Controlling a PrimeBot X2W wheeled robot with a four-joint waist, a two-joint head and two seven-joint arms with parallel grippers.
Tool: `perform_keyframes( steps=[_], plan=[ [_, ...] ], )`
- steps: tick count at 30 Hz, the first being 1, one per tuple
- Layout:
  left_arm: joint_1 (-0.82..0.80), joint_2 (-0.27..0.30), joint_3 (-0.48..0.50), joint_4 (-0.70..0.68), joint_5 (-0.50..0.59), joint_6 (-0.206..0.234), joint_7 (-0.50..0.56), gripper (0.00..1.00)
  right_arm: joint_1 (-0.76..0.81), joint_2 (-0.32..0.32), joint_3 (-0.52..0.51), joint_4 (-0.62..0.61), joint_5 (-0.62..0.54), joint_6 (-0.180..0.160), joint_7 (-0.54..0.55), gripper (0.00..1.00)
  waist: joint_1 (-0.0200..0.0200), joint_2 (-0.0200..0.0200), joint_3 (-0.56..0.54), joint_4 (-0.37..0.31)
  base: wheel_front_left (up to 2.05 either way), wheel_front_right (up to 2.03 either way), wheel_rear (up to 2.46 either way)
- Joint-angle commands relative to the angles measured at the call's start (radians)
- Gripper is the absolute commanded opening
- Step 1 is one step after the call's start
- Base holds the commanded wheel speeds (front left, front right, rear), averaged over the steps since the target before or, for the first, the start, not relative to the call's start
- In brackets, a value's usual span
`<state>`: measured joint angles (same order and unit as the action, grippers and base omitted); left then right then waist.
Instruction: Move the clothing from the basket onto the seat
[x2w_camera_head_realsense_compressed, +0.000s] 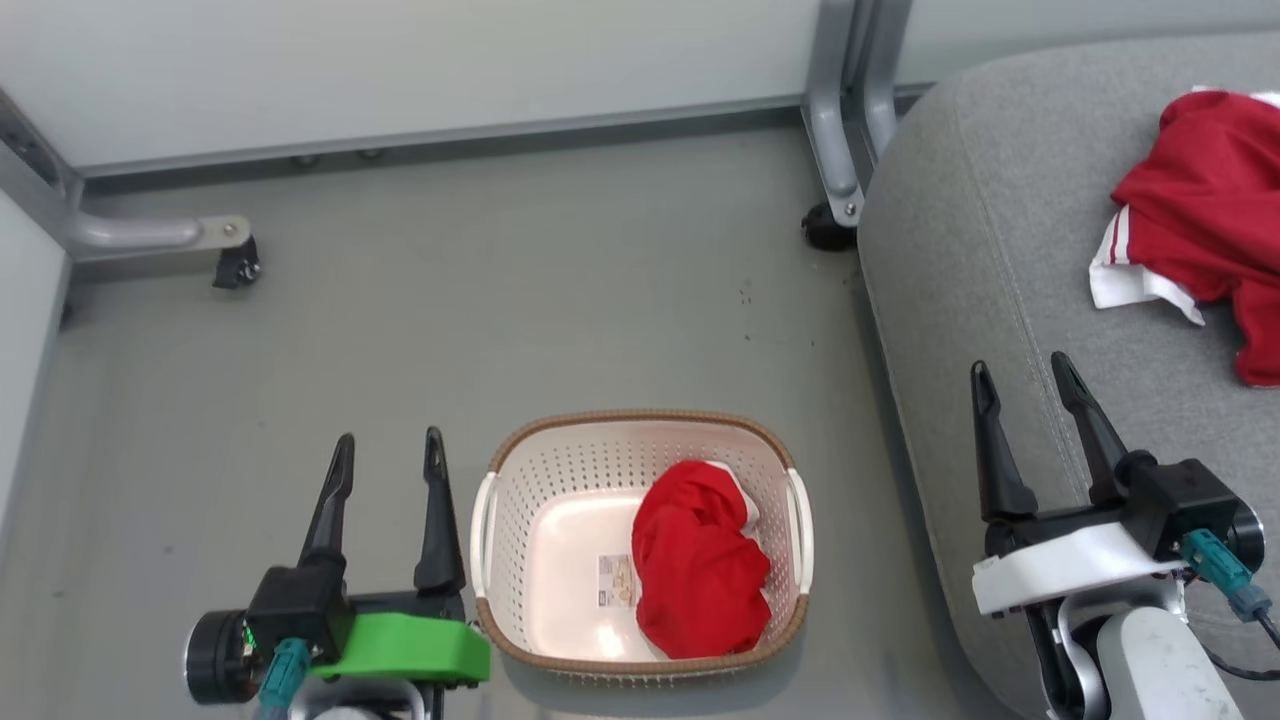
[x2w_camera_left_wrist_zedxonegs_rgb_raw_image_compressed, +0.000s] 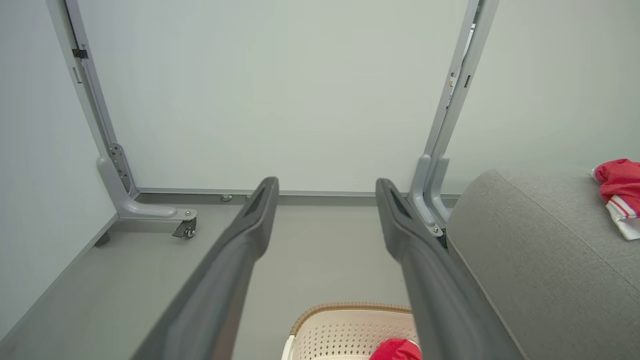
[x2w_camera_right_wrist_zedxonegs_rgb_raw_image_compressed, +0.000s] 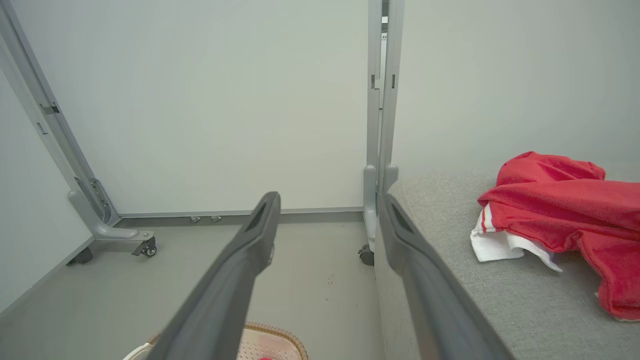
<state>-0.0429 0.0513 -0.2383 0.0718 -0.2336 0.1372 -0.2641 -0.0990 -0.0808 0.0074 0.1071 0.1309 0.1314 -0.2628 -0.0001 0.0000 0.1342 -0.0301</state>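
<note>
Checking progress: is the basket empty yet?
Not empty. One red garment lies bunched inside the basket; the second garment lies on the seat.

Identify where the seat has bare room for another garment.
Bare: the strip of seat between its rounded left edge and the red garment lying there, ahead of the right gripper. Crowded: the seat's far right, under that garment.

One garment (x2w_camera_head_realsense_compressed: 700, 575) in the basket (x2w_camera_head_realsense_compressed: 640, 418), seat (x2w_camera_head_realsense_compressed: 1000, 250) right of the basket, second garment (x2w_camera_head_realsense_compressed: 1210, 220) on it

The paper label (x2w_camera_head_realsense_compressed: 617, 581) inside the basket (x2w_camera_head_realsense_compressed: 640, 425) is unreadable.
</note>
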Motion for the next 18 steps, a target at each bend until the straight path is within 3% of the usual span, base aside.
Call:
perform_keyframes(
  steps=[1, 18],
  plan=[
    [0.041, 0.0, 0.016, -0.01, 0.014, -0.006, 0.0, 1.0, 0.029, -0.001, 0.005, -0.016, 0.004, -0.001, -0.003, 1.0, 0.0001, 0.0, -0.116, 0.072, 0.0, 0.0, 0.0],
    [0.236, -0.001, 0.064, -0.117, 0.053, -0.043, 0.0, 1.0, 0.261, -0.009, 0.08, -0.073, -0.03, -0.001, -0.003, 1.0, 0.0001, 0.0, -0.22, 0.044, 0.0, 0.0, 0.0]
  ],
)
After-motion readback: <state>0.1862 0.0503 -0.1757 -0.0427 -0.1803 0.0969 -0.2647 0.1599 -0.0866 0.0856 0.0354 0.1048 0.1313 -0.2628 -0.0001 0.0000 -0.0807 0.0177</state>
